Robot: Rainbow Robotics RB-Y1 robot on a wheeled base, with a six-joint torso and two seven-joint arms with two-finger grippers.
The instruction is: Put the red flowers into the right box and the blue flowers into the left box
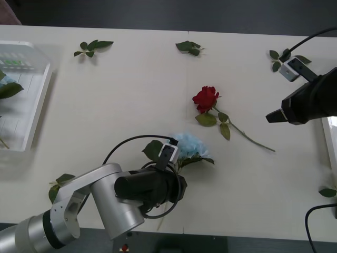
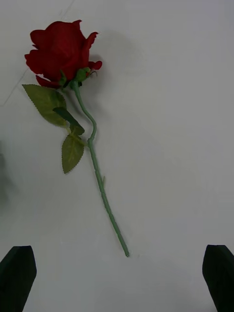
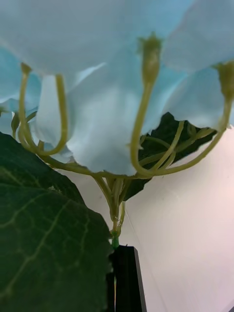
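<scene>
A blue flower (image 1: 189, 144) lies near the table's front edge with my left gripper (image 1: 178, 176) shut on its stem just below the head. In the left wrist view the pale petals (image 3: 107, 97) hang close above a black finger (image 3: 127, 278), and a big leaf hides the other finger. A red flower (image 1: 205, 98) lies mid-table, its stem running toward the right. My right gripper (image 1: 274, 116) hovers open beyond the stem's end; in the right wrist view the red flower (image 2: 61, 48) lies ahead of that gripper (image 2: 117, 275). The left box (image 1: 39, 108) holds green leaves. The right box (image 1: 329, 138) shows at the right edge.
Loose leaf sprigs lie at the back left (image 1: 92, 47), back middle (image 1: 188, 47) and back right (image 1: 284, 57), one near the front left (image 1: 60, 183) and one at the right edge (image 1: 327, 192). A black cable (image 1: 126, 143) loops over my left arm.
</scene>
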